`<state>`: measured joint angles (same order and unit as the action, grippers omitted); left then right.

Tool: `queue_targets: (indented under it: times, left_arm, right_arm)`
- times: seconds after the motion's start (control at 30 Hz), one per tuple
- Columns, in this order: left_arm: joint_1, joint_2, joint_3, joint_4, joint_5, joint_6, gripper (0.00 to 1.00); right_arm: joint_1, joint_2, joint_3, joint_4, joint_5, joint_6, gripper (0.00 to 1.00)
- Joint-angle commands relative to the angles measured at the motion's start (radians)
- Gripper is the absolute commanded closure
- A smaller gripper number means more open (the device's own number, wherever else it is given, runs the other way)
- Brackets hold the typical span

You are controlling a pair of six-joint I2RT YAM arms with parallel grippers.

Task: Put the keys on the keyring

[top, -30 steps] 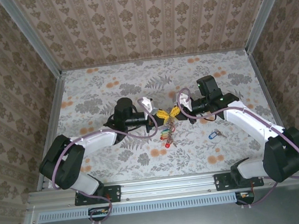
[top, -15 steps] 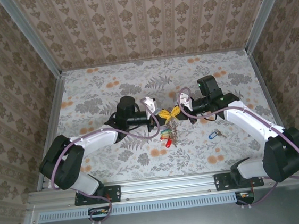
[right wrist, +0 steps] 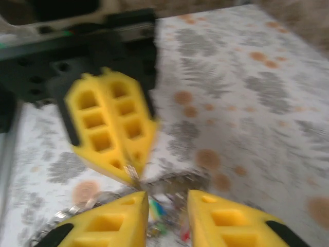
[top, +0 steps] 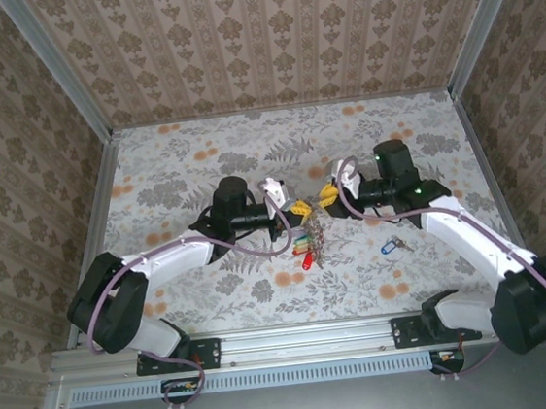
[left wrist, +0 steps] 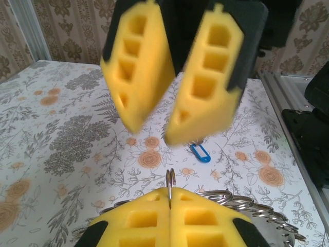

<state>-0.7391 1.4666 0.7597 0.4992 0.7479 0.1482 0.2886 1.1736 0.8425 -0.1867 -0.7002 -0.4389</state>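
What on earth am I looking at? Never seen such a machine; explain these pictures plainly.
Two robot arms are bolted to a flowery table. One picture looks down from above; the other two come from a camera on each wrist. Each arm ends in a yellow two-fingered hand. The left hand is shut on a big keyring loaded with keys. The right hand is open and empty, close by. One key with a blue tag lies loose on the table.

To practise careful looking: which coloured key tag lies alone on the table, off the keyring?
The blue tag, alone on the table right of the keyring; the red tag and the others hang bunched from that ring.
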Motion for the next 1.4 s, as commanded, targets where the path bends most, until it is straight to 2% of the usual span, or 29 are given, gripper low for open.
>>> queue_targets:
  times: [0.0,0.07,0.1,0.2,0.27,0.33,0.5,0.7,0.97,1.17,1.33,1.37]
  left_arm:
    - [-0.003,-0.05,0.002,-0.002,-0.036,0.018,1.0]
    - [0.0,-0.059,0.003,-0.012,-0.038,0.015,1.0]
    - [0.0,-0.062,0.001,-0.015,-0.038,0.013,1.0]
    - [0.003,-0.071,0.009,-0.04,-0.047,-0.002,1.0]
    - [0.007,-0.075,0.007,-0.044,-0.041,-0.001,1.0]
    - [0.006,-0.08,-0.002,-0.03,-0.044,0.002,1.0]
    - [0.01,-0.085,-0.008,-0.034,-0.058,0.003,1.0]
    - [0.012,-0.098,-0.017,-0.039,-0.054,0.01,1.0]
    - [0.014,-0.099,-0.016,-0.035,-0.052,0.005,1.0]
    - [0.014,-0.094,-0.012,-0.033,-0.044,0.0,1.0]
    - [0.014,-0.094,-0.013,-0.034,-0.046,-0.002,1.0]
    - [0.014,-0.093,-0.012,-0.038,-0.046,-0.002,1.0]
  right_arm:
    - [-0.035,-0.055,-0.04,0.058,0.442,0.409,0.7]
    - [-0.078,-0.044,-0.015,-0.107,0.667,0.606,0.7]
    - [-0.111,-0.03,0.003,-0.195,0.704,0.681,0.71]
    - [-0.244,0.03,0.014,-0.414,0.665,0.838,0.73]
    - [-0.319,0.057,-0.02,-0.463,0.588,0.885,0.75]
    - [-0.348,0.063,-0.064,-0.461,0.555,0.901,0.73]
    - [-0.35,0.088,-0.104,-0.475,0.581,0.891,0.69]
    - [-0.345,0.172,-0.114,-0.496,0.544,0.872,0.66]
    - [-0.335,0.258,-0.121,-0.491,0.541,0.864,0.67]
    - [-0.323,0.283,-0.12,-0.482,0.565,0.866,0.7]
    - [-0.303,0.278,-0.118,-0.481,0.561,0.859,0.79]
    - [-0.3,0.278,-0.12,-0.481,0.56,0.855,0.83]
